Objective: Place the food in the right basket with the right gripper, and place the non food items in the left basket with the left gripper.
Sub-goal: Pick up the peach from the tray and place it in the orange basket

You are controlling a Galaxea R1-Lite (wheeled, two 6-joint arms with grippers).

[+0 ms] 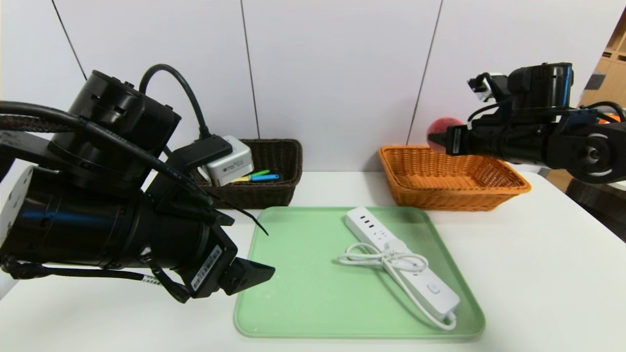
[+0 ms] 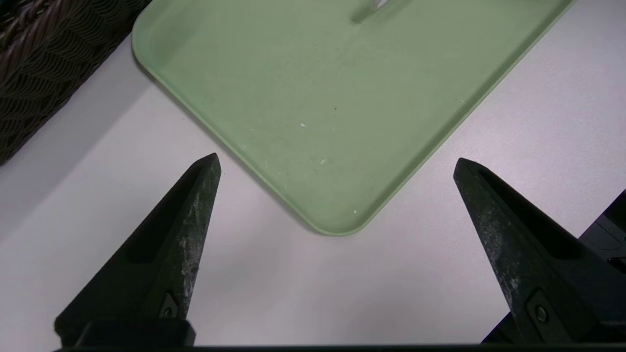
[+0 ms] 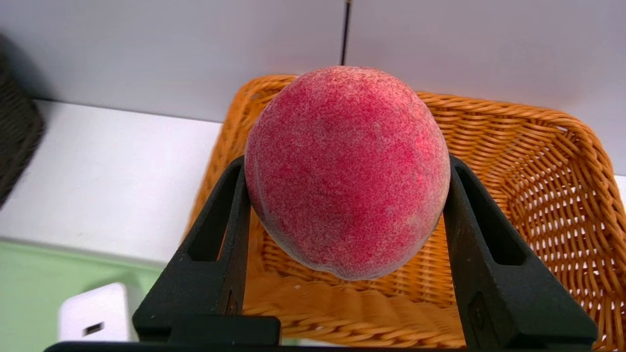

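At the upper right of the head view, the right gripper (image 1: 442, 139) pinches a red peach (image 1: 441, 128) between its fingers above the orange basket (image 1: 455, 183), apparently ready to drop the food in. That basket looks empty; the dark basket (image 1: 274, 183) at centre left holds some coloured pens (image 1: 259, 176). The left gripper (image 2: 337, 166), fingers spread, hangs by the green tray (image 1: 303, 293), where the white power strip (image 1: 401, 259) lies.

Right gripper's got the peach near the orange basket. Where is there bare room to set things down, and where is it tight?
The orange basket looks bare inside, below the peach in the right gripper. The green tray is free left of the power strip. The table is bare right of the tray. The dark basket is crowded, partly hidden by the open left gripper.
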